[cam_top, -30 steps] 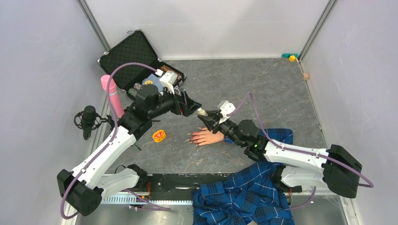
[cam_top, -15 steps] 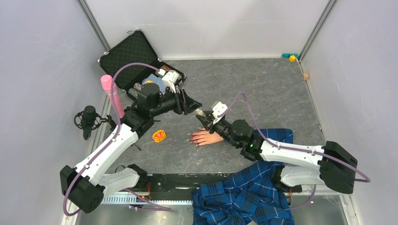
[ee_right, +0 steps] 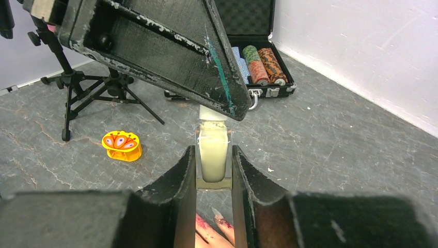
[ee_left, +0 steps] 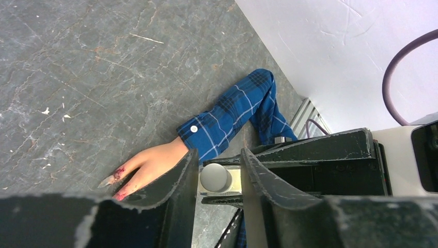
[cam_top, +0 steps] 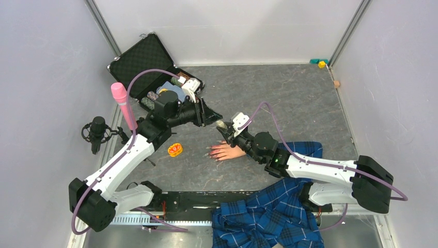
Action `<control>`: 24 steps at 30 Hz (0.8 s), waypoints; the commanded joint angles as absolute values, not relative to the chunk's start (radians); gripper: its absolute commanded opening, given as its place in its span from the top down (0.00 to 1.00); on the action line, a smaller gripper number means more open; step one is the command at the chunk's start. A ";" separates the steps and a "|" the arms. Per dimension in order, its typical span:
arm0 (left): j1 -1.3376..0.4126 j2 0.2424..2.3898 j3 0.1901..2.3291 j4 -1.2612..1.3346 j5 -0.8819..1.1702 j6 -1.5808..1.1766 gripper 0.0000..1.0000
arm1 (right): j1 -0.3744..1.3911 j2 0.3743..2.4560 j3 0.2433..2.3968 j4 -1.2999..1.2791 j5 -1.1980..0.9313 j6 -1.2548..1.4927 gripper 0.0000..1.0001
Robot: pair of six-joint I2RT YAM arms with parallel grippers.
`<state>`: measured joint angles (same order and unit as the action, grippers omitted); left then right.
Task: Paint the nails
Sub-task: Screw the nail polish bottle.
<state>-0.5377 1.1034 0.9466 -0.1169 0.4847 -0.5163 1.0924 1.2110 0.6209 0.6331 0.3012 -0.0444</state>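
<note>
At the near edge of the table (cam_top: 289, 98) lies a heap of blue plaid cloth (cam_top: 268, 219). A little farther, the mannequin hand (ee_left: 150, 164) rests flat on the table in its plaid sleeve (ee_left: 232, 111), fingers pointing to the left. The nails (ee_left: 118, 182) are at the fingertips, stained with red.

Just above this hand, the right gripper (cam_top: 225, 128) is clamped on a small clear bottle (ee_right: 213, 155) with pale liquid and holds it with the cap toward the left gripper. The left gripper (ee_left: 219, 155) comes from the other side, with its fingers close on both sides of the white cap (ee_left: 216, 177). A thin gap shows on one side, and I cannot tell if they press the cap.

To the left lies a small orange object (cam_top: 175, 150), then a microphone stand (cam_top: 97, 132) and a pink bottle (cam_top: 123, 106). Farthest, an open black case (cam_top: 150, 64) holds stacks of chips (ee_right: 261, 64).
</note>
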 commanded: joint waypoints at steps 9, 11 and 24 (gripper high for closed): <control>-0.531 1.120 0.954 -0.050 0.596 -0.544 0.93 | 1.097 1.204 0.677 0.671 0.325 -0.022 1.00; -0.532 1.117 0.953 -0.033 0.622 -0.543 0.98 | 1.097 1.192 0.673 0.675 0.321 -0.009 1.00; -0.534 1.067 0.963 0.076 0.895 -0.509 0.98 | 0.932 1.058 0.538 0.908 -0.108 0.283 1.00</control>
